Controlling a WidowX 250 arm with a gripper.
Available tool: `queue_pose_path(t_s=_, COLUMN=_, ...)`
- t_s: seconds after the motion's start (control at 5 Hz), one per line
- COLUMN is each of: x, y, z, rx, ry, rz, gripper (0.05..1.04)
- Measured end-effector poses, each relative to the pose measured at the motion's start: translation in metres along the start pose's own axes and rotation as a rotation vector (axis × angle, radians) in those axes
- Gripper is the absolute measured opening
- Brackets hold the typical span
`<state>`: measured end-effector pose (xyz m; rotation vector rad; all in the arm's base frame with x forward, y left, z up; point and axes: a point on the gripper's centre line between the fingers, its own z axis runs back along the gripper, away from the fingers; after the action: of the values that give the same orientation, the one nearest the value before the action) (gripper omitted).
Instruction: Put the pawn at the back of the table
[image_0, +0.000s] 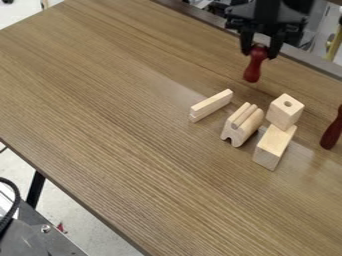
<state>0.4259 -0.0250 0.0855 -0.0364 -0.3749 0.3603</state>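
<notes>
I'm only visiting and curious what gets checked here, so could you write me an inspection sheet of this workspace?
Surface: brown wood-grain table; no spills or damage seen.
Job's things: dark red pawn, hanging down from the tool, near the table's upper edge; can't tell if it touches the table.
Clutter: pale thin block, grooved block, holed block and long block, grouped together; second red piece at the right edge.
Tool: black tool, closed on the pawn's upper end.
Cables: black cable at lower left, off the table.
Surroundings: pale floor, black table leg, grey metal surface at lower left.
</notes>
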Motion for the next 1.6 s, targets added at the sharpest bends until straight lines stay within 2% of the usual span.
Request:
queue_pose_path(t_s=0.2, x=-0.002, y=0.0, z=-0.014, rx=0.001, ry=-0.001, rz=-0.002, gripper=0.494)
queue_pose_path(t_s=0.4, x=-0.002, y=0.0, z=-0.018, rx=0.005, ry=0.008, rz=-0.009, gripper=0.494)
queue_pose_path(t_s=0.6, x=-0.001, y=0.001, z=-0.02, rx=0.02, ry=0.012, rz=0.007, gripper=0.565)
queue_pose_path(t_s=0.8, x=-0.004, y=0.004, z=-0.023, rx=0.036, ry=0.031, rz=0.028, gripper=0.865)
queue_pose_path(t_s=1.0, x=-0.003, y=0.002, z=-0.02, rx=0.022, ry=0.03, rz=0.037, gripper=1.008)
queue_pose_path(t_s=1.2, x=0.008, y=-0.001, z=0.014, rx=-0.012, ry=-0.032, rz=0.037, gripper=1.001)
queue_pose_path(t_s=1.4, x=0.006, y=0.002, z=0.052, rx=-0.017, ry=-0.041, rz=0.029, gripper=0.999)
queue_pose_path(t_s=1.6, x=-0.001, y=0.012, z=0.08, rx=0.061, ry=0.08, rz=-0.153, gripper=0.999)
